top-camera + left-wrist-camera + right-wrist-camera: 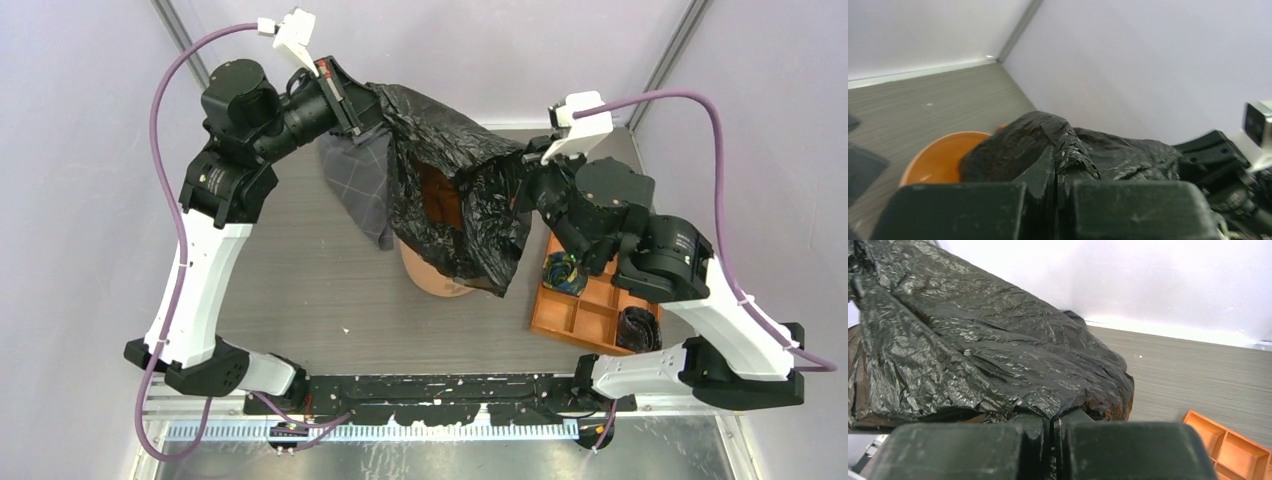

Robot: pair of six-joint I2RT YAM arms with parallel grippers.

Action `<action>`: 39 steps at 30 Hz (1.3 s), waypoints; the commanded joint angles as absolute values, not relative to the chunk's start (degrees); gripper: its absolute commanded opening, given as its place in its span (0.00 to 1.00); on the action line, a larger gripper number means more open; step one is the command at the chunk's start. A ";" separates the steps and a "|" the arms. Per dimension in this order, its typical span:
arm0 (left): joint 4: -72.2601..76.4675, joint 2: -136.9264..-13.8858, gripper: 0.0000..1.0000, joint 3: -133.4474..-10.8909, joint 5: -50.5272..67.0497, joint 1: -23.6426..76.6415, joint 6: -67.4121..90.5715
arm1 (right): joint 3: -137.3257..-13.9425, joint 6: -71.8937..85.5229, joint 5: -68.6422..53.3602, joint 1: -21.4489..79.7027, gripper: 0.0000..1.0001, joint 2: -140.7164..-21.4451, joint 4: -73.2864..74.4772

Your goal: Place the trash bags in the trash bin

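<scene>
my left end effector [365, 108] and right end effector [517, 172] each clench the trash bag [455, 140], spread above the trash bin [432, 278].

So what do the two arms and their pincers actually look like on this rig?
The left arm and right arm match: white shell links between black joint housings. A purple cable loops up to a white camera bracket at each wrist. The left pincer and right pincer are black, with blocky matte fingers. No readable markings.
</scene>
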State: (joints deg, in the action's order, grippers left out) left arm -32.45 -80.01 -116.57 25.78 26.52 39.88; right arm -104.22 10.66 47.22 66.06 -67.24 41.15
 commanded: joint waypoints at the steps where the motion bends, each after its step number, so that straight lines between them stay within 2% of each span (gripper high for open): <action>1: -38.51 -78.88 0.01 -117.52 11.86 26.54 33.76 | -104.02 11.95 43.12 61.96 0.06 -69.28 40.69; 6: -43.83 -82.62 0.01 -119.03 5.84 25.60 30.03 | -105.76 15.59 30.64 52.80 0.03 -73.51 40.55; 12: -44.91 -84.90 0.01 -118.73 6.69 23.00 29.75 | -109.09 18.84 22.80 49.22 0.01 -78.70 40.17; 16: -44.86 -86.04 0.00 -118.54 8.55 21.45 29.88 | -111.23 19.85 22.25 47.63 0.01 -81.39 41.12; 25: -41.73 -90.11 0.00 -118.79 11.73 21.09 31.21 | -112.50 22.93 4.81 31.35 0.01 -85.33 37.92; 31: -41.92 -92.19 0.00 -120.17 11.30 19.16 31.48 | -117.02 24.11 0.80 30.56 0.00 -90.61 37.00; 39: -41.20 -93.57 0.00 -119.61 15.19 16.98 32.51 | -114.93 24.76 -0.21 30.32 0.00 -91.62 36.25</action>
